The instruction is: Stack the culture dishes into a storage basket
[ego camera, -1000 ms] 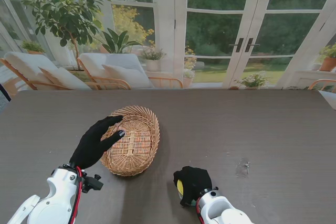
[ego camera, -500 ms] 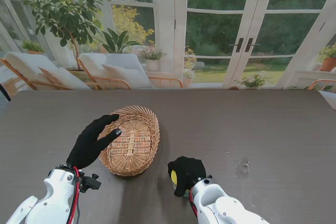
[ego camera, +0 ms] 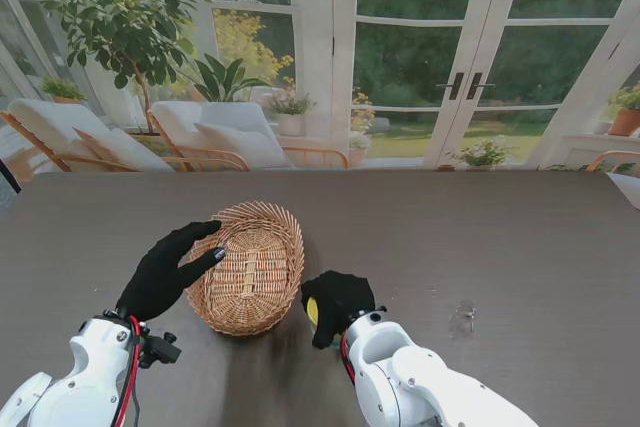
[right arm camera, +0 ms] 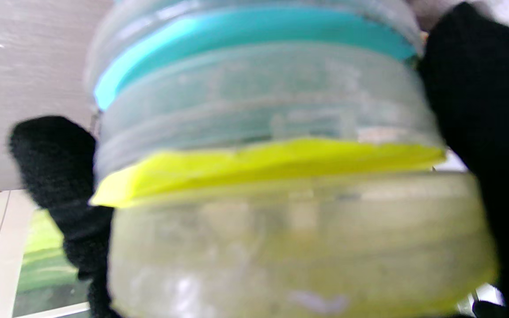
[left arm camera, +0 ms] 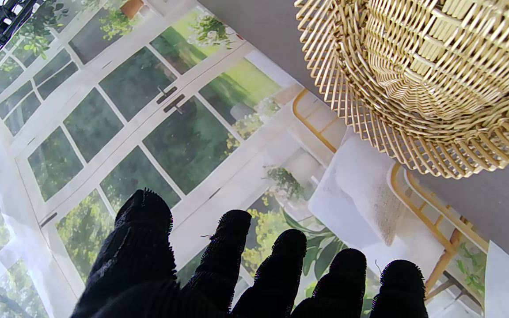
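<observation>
From the stand, a dark wooden table (ego camera: 470,237) fills the near half of the scene, with glass doors (ego camera: 465,57), potted plants and cushioned chairs (ego camera: 215,137) beyond its far edge. An oval wicker basket (ego camera: 247,267) sits left of centre. The left hand (ego camera: 165,269), in a black glove, hovers above the basket's left rim with its fingers spread and pointing right; its fingertips reach over the rim, and it grasps nothing. The right hand (ego camera: 335,305) hovers just beside the basket's near right edge, curled around a stack of culture dishes (ego camera: 311,310), of which only a yellow sliver shows between the fingers. A faint smudge (ego camera: 462,319) marks the table well to the right.

From the left wrist, 5 black fingertips (left arm camera: 276,260) fan out, apart and with nothing between them. The basket (left arm camera: 418,79) lies close ahead of them, its splayed woven rim and ribbed wall filling that corner of the picture.

From the right wrist, the stack of culture dishes (right arm camera: 272,145) fills the frame, blurred: clear plastic layers with 1 turquoise band and 1 yellow band. Black gloved fingers (right arm camera: 484,123) press on both sides of the stack, so this hand is clenched around it.
</observation>
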Controlling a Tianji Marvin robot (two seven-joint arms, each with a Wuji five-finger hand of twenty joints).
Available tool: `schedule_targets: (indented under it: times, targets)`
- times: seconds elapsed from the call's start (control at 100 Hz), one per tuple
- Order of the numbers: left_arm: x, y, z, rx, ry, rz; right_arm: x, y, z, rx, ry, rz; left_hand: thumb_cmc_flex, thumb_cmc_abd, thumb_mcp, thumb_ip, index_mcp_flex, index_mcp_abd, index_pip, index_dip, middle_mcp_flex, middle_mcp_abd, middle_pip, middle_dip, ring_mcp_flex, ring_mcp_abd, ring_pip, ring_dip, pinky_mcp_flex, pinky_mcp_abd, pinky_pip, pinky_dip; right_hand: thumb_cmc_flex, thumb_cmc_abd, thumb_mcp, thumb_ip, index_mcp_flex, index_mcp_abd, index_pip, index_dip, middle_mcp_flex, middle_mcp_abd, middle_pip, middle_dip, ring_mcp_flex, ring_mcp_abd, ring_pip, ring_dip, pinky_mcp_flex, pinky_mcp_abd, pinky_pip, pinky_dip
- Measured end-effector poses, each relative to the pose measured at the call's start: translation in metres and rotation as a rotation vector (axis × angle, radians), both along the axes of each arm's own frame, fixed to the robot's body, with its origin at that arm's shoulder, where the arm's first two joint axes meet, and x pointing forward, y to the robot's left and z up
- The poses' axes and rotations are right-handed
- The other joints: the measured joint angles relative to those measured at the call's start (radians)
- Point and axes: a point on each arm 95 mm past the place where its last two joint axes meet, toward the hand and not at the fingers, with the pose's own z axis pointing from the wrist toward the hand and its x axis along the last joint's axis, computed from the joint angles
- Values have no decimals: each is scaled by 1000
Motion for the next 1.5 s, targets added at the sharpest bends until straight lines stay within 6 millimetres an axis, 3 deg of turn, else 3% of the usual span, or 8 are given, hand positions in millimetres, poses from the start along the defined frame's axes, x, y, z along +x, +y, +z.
schedule_targets:
  times: [0.32,0.82,1.09,1.5]
  targets:
    - [2,8,3,28,38,9,6,33,18,53,-21,16,0,0,0,0,0,0,0,0,0,0,0,0,0,0,0,0,0,0,0,0,0,0,0,0,0,0,0,2,0,0,0,0,1,0,-2,0,0,0,0,0]
    - [-14,15,-6,31,93,70,11,87,25,110,-54,55,0,0,0,0,0,0,0,0,0,0,0,0,0,0,0,0,0,0,0,0,0,0,0,0,0,0,0,6,0,0,0,0,1,-1,-3,0,0,0,0,0]
    - [-18,14,-11,38,124,96,20,109,23,135,-59,57,0,0,0,0,0,0,0,0,0,0,0,0,0,0,0,0,0,0,0,0,0,0,0,0,0,-1,0,7,0,0,0,0,1,-1,-4,0,0,0,0,0]
    - [-25,18,-2,92,73,172,41,141,9,144,-37,55,0,0,0,0,0,0,0,0,0,0,0,0,0,0,0,0,0,0,0,0,0,0,0,0,0,-1,0,10,0,0,0,0,1,-1,-5,0,0,0,0,0]
